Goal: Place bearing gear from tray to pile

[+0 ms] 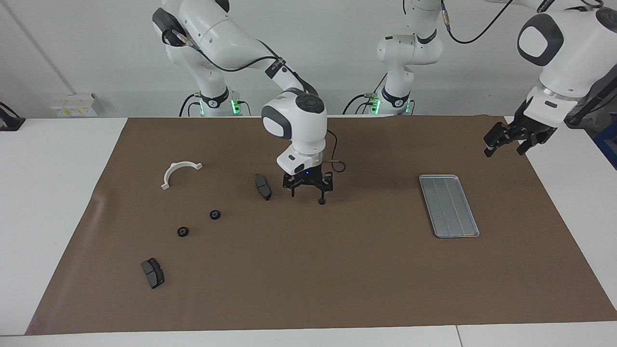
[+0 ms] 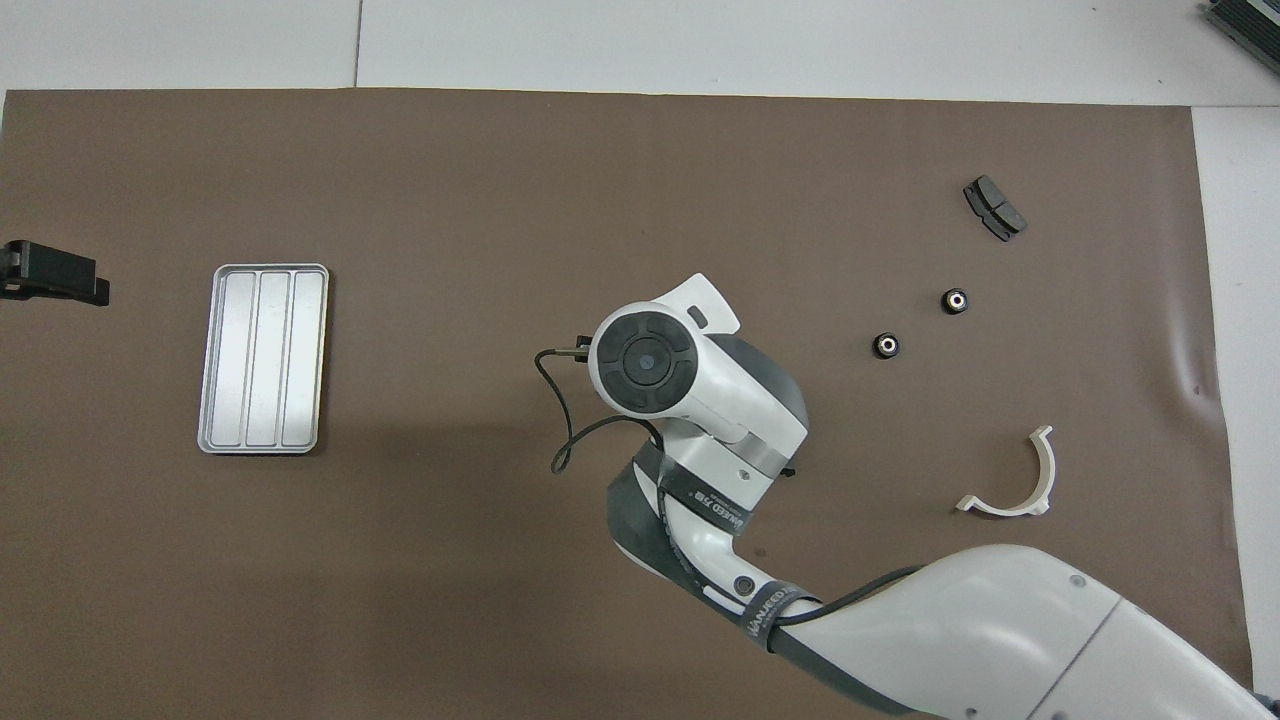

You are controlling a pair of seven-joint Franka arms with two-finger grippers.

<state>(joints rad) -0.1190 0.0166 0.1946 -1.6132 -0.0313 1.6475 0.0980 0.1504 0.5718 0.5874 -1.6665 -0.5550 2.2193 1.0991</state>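
The silver tray (image 1: 449,206) (image 2: 262,358) lies empty toward the left arm's end of the brown mat. One small black bearing gear (image 1: 321,201) sits alone on the mat mid-table; in the overhead view the right arm hides it. My right gripper (image 1: 307,193) hangs low and open, one fingertip just above that gear and nothing held. The pile is two black gears (image 1: 215,214) (image 1: 182,232) toward the right arm's end, seen from above as the nearer gear (image 2: 885,345) and the farther gear (image 2: 955,300). My left gripper (image 1: 513,143) (image 2: 58,286) is raised and open over the mat's edge past the tray.
A dark brake pad (image 1: 262,186) lies right beside the right gripper, toward the right arm's end. Another pad (image 1: 153,273) (image 2: 993,208) lies farther from the robots than the pile. A white arc bracket (image 1: 179,171) (image 2: 1010,480) lies nearer the robots than the pile.
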